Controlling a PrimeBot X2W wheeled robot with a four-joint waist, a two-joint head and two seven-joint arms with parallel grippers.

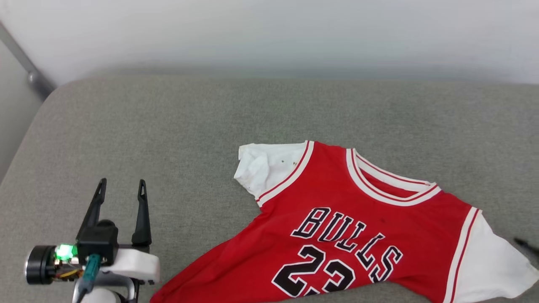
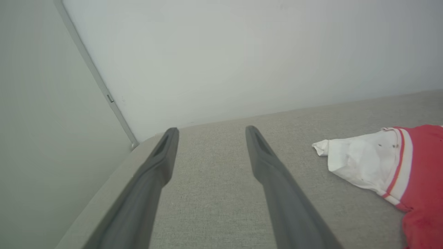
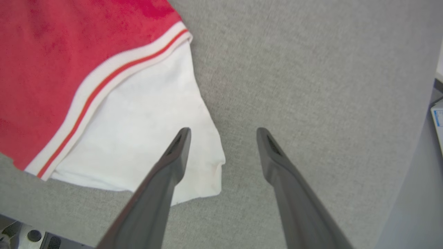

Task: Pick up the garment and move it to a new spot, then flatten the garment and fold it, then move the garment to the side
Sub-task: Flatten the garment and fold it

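One pale wall (image 1: 269,33) rose behind one grey fabric-covered surface (image 1: 168,126) with a rounded corner. One garment (image 1: 358,202) lay on the right part of that surface, front up, showing the black "BULLS" lettering (image 1: 345,237) and the number 23. It had two white sleeves: the crumpled one (image 1: 261,168) on the robot's left and the flatter one (image 1: 492,261) on its right. There were two end effectors, each with two dark fingers. The left end effector (image 1: 121,185) stood open over bare fabric, well apart from the garment. The right end effector (image 3: 223,133) was open too, gripping nothing, with one finger above the flatter sleeve's edge and the other above bare fabric.
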